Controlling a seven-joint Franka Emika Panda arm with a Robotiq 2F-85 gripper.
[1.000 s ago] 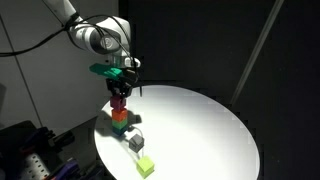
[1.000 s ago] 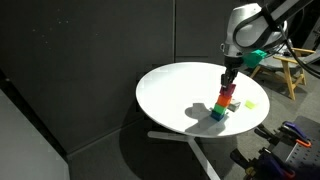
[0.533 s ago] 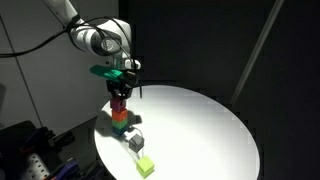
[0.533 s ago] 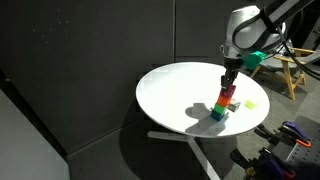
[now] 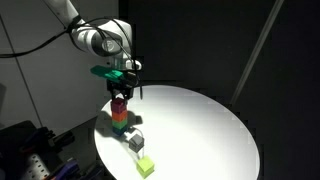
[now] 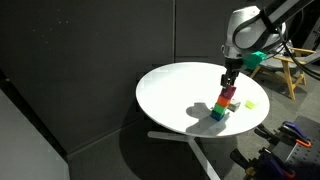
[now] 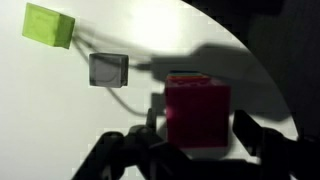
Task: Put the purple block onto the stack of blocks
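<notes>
Exterior views — stack [image 5: 120,116] on white table [image 5: 200,130] — black backdrop [image 6: 90,50]

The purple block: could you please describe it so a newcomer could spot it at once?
On the round white table, a short stack of blocks stands near the edge. The purple block is its topmost cube, right under the gripper, over an orange-red and a green one; the yellow-green cube and grey cube lie singly on the table.

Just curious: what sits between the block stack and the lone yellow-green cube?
A small grey cube lies between the stack and the yellow-green cube, in an exterior view and the wrist view.
</notes>
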